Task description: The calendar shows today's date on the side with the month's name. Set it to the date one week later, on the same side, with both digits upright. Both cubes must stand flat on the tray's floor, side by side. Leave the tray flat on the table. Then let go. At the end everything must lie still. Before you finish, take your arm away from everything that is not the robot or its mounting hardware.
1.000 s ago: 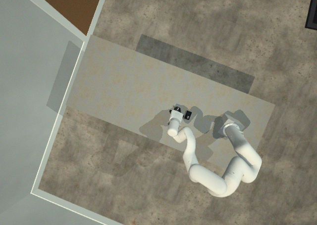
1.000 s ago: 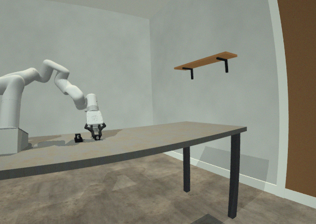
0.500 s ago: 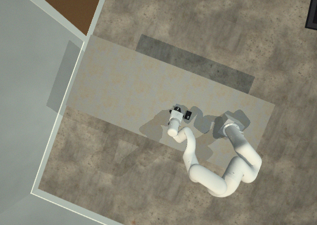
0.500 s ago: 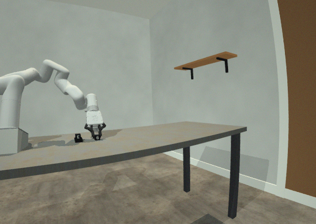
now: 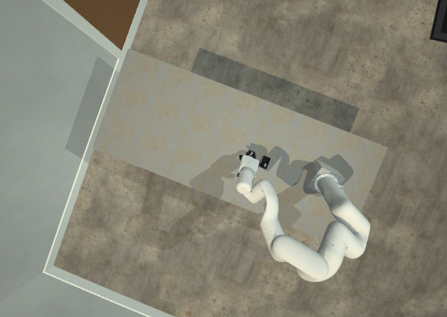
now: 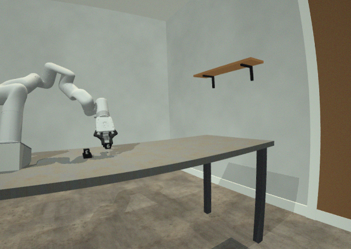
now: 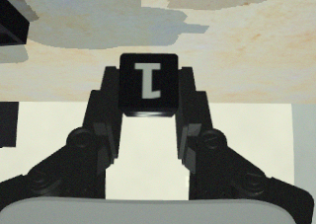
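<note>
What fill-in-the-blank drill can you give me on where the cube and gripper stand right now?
1. The gripper is shut on a black ____.
2. In the wrist view, the cube face toward the camera shows the digit ____.
3. In the exterior view, the held cube's visible face shows the digit ____.
4. The tray stands on the table, toward the arm's ____ from the gripper.

Missing words: cube; 1; 6; base

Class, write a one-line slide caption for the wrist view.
Gripper shut on a black cube, white digit facing the camera, held above the table.
</note>
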Controlling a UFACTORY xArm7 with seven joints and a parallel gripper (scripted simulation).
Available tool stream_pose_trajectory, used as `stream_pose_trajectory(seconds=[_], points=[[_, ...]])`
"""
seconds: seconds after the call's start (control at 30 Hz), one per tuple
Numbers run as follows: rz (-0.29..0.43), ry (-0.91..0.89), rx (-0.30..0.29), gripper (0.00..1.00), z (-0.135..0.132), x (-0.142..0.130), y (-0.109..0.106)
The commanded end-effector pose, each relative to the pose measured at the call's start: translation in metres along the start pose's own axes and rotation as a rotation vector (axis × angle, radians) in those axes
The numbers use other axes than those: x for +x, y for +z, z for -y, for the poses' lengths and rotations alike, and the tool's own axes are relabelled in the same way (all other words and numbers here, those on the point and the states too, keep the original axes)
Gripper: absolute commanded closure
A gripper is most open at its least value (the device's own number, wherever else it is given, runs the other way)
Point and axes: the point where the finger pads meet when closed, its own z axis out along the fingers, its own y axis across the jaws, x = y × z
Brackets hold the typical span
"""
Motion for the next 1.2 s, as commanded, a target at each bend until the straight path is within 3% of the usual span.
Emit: stream_pose_trajectory(seconds=[0.0,0.27,0.73,0.83,1.0,1.17], points=[[0.001,0.001,-0.001,0.73,0.000,-0.008,-0.012],[0.001,0.001,-0.001,0.73,0.000,-0.019,-0.028],[-0.004,0.001,0.000,0.73,0.000,-0.020,-0.029],[-0.055,0.000,0.008,0.73,0.001,-0.020,-0.027],[-0.211,0.000,0.007,0.73,0.001,-0.022,-0.027],[-0.260,0.001,-0.001,0.73,0.000,-0.023,-0.029]])
